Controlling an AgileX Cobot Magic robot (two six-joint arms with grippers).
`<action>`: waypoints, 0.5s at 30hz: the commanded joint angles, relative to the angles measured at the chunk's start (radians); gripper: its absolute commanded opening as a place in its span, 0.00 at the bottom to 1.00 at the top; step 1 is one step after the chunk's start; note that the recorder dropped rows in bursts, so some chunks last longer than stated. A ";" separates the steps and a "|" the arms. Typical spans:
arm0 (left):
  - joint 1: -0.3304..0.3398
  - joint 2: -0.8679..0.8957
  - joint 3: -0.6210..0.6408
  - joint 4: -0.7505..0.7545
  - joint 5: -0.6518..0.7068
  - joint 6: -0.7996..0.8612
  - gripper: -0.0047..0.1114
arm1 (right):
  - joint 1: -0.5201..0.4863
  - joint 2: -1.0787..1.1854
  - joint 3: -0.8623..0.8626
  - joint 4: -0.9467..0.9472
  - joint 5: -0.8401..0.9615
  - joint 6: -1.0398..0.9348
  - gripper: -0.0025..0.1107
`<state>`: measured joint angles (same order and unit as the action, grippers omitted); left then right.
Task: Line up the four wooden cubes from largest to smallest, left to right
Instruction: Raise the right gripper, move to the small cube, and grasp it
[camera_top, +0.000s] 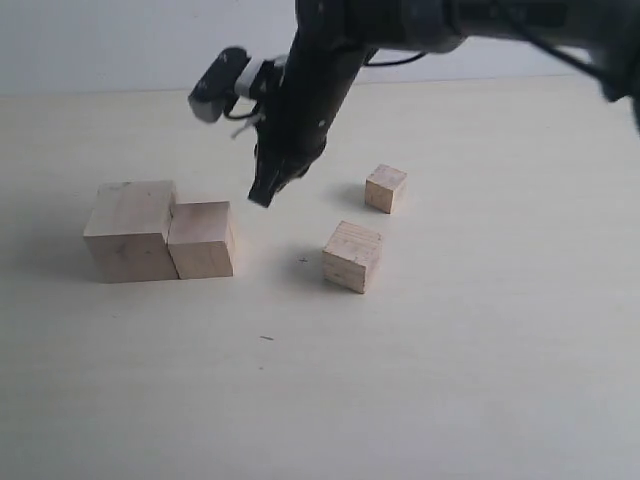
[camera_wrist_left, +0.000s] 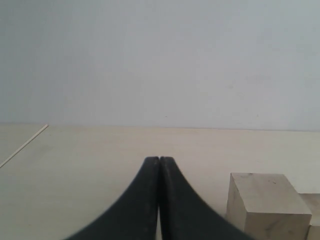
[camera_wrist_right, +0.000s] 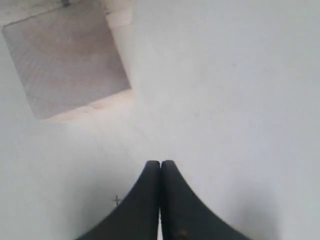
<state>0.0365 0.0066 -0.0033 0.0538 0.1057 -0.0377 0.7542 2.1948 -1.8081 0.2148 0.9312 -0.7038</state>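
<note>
Third cube (camera_top: 352, 256): centre of the exterior frame, standing alone on the pale table (camera_top: 450, 380). Smallest cube (camera_top: 385, 188): just above and right of it, apart. Largest cube (camera_top: 130, 232) and second cube (camera_top: 202, 240): left of centre, side by side, touching. Right gripper (camera_top: 263, 195): above the table between the pair and the third cube, fingers pressed together, empty. Left gripper (camera_wrist_left: 159, 165): seen only in its wrist view, fingers likewise together, holding nothing.
</note>
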 joint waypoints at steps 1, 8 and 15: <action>0.002 -0.007 0.003 -0.010 -0.003 0.001 0.06 | -0.060 -0.133 0.017 0.030 0.078 0.068 0.02; 0.002 -0.007 0.003 -0.010 -0.003 0.001 0.06 | -0.092 -0.253 0.235 0.065 0.016 0.113 0.02; 0.002 -0.007 0.003 -0.010 -0.003 0.001 0.06 | -0.092 -0.258 0.415 0.018 -0.106 0.257 0.30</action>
<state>0.0365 0.0066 -0.0033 0.0538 0.1057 -0.0377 0.6657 1.9427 -1.4315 0.2482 0.8693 -0.5000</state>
